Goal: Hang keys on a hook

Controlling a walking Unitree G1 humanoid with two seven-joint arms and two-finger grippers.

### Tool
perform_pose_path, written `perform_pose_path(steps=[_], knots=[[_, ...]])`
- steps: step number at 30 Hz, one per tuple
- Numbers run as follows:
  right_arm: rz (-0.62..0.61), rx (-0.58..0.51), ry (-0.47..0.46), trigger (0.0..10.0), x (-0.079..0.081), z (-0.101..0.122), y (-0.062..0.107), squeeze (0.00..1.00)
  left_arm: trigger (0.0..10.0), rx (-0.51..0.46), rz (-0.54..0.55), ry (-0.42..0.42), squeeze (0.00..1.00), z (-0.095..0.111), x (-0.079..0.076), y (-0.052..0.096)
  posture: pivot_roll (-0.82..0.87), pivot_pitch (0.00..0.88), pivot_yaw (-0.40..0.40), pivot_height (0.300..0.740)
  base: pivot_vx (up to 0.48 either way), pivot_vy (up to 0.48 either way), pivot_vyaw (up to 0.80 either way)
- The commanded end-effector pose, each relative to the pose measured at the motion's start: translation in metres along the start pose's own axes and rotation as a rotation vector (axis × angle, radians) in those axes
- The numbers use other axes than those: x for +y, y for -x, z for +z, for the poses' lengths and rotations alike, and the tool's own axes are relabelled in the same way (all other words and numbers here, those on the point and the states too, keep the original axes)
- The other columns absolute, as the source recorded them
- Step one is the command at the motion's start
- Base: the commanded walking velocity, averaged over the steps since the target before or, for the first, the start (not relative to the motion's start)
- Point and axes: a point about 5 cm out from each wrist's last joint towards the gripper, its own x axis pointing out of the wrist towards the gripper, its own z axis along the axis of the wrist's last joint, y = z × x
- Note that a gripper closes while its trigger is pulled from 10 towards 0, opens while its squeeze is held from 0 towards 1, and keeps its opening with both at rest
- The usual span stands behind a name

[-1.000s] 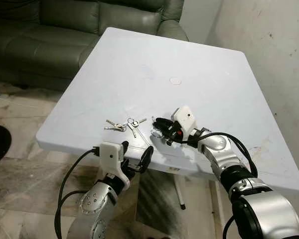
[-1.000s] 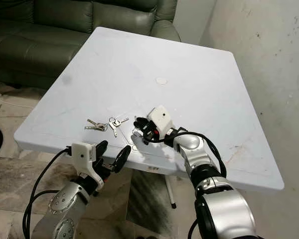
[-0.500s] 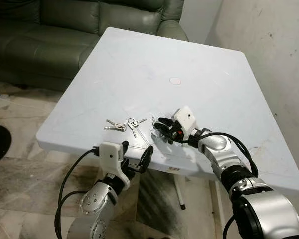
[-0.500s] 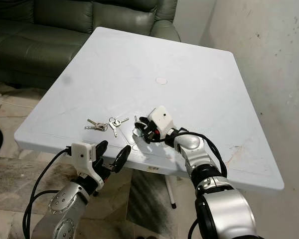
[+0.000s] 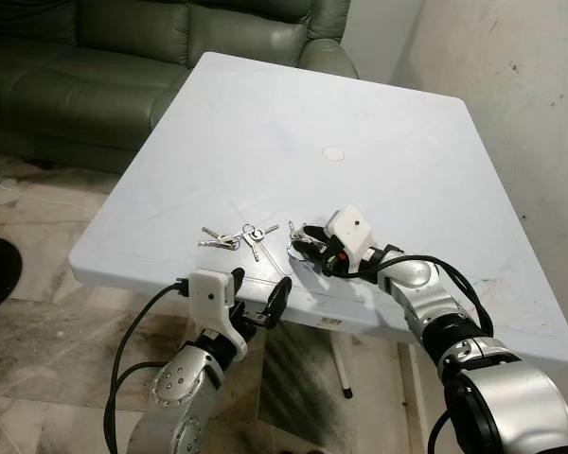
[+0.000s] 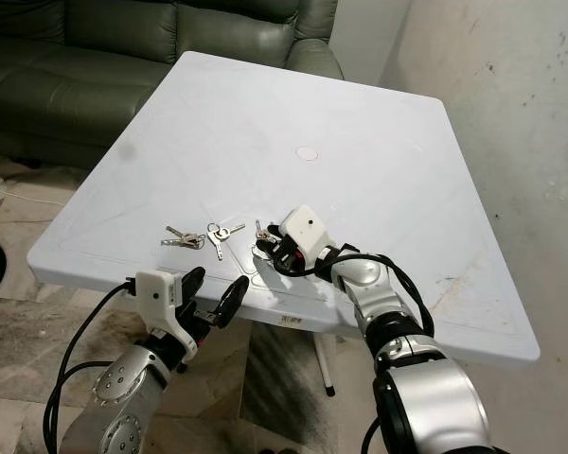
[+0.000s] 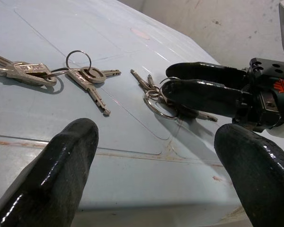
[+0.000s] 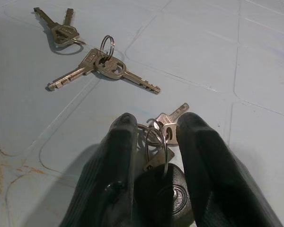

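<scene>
Three bunches of silver keys lie near the front edge of the white table [image 5: 379, 123]. My right gripper [image 5: 308, 244] rests low on the table, parted around the rightmost key bunch [image 8: 156, 142]. Its rings and black fob [image 8: 163, 194] sit between the two black fingers [image 7: 203, 90]. The middle bunch [image 5: 254, 234] and the left bunch [image 5: 218, 240] lie loose to its left. My left gripper [image 5: 260, 286] hangs open at the table's front edge, holding nothing, and faces the keys.
A dark green sofa [image 5: 123, 57] stands behind the table. A stained wall [image 5: 530, 85] runs close along the right side. Tiled floor [image 5: 47, 340] lies in front and to the left. A small round cap [image 5: 333, 152] marks the table's middle.
The right gripper's fingers have moved apart around the rightmost key bunch and settled lower on the table. The left arm and the other two bunches have not moved.
</scene>
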Motion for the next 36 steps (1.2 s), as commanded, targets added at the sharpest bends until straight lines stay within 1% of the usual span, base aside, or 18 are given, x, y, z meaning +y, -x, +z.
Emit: perform_pose_path(steps=[1,8,9,11,16,18,22,28,32,33,34,35,36], knots=[[-0.024,0.011,0.006,0.0,-0.004,-0.004,0.005,0.00,10.0,0.021,0.001,0.032,0.00,-0.005,-0.005,-0.001,0.10,0.119,-0.169,0.740,0.000,0.000,0.00],[-0.012,0.003,0.020,0.0,-0.004,-0.004,0.007,0.00,10.0,0.019,0.001,0.032,0.00,-0.005,-0.005,-0.001,0.10,0.122,-0.171,0.740,0.000,0.000,0.00],[-0.015,0.002,-0.001,0.0,-0.005,-0.004,0.008,0.00,10.0,0.019,0.001,0.033,0.00,-0.005,-0.005,-0.001,0.10,0.122,-0.171,0.740,0.000,0.000,0.00],[-0.017,0.010,0.014,0.0,-0.005,-0.005,0.008,0.00,10.0,0.019,0.000,0.033,0.00,-0.005,-0.006,-0.001,0.10,0.122,-0.169,0.740,0.000,0.000,0.00],[0.007,0.015,0.005,0.0,-0.004,-0.006,0.009,0.00,10.0,0.019,0.002,0.032,0.00,-0.005,-0.005,-0.001,0.10,0.124,-0.169,0.740,0.000,0.000,0.00],[0.001,0.023,0.021,0.0,-0.004,-0.007,0.009,0.00,10.0,0.018,0.001,0.032,0.00,-0.004,-0.005,-0.001,0.10,0.124,-0.169,0.740,0.000,0.000,0.00],[0.024,0.001,0.001,0.0,-0.003,-0.007,0.011,0.00,10.0,0.019,0.006,0.036,0.00,-0.004,-0.004,0.000,0.10,0.125,-0.170,0.740,0.000,0.000,0.00],[0.009,0.006,-0.007,0.0,-0.003,-0.008,0.010,0.00,10.0,0.020,0.005,0.037,0.00,-0.005,-0.004,0.000,0.10,0.119,-0.171,0.740,0.000,0.000,0.00],[-0.029,-0.065,-0.128,0.0,-0.007,-0.003,0.009,0.00,10.0,0.019,0.007,0.038,0.00,-0.006,-0.005,0.000,0.10,0.112,-0.172,0.740,0.000,0.000,0.00],[-0.069,-0.097,-0.195,0.0,-0.011,-0.001,0.009,0.00,10.0,0.018,0.009,0.037,0.00,-0.006,-0.004,-0.001,0.10,0.112,-0.172,0.740,0.000,0.000,0.00],[-0.095,-0.119,-0.241,0.0,-0.014,0.001,0.008,0.00,10.0,0.018,0.011,0.037,0.00,-0.005,-0.004,-0.001,0.10,0.112,-0.172,0.740,0.000,0.000,0.00],[-0.122,-0.168,-0.318,0.0,-0.018,0.004,0.009,0.00,10.0,0.016,0.015,0.039,0.00,-0.005,-0.004,-0.002,0.11,0.105,-0.172,0.740,0.000,0.000,0.00],[-0.125,-0.191,-0.347,0.0,-0.019,0.005,0.009,0.00,10.0,0.015,0.018,0.040,0.00,-0.005,-0.004,-0.002,0.11,0.105,-0.172,0.740,0.000,0.000,0.00]])
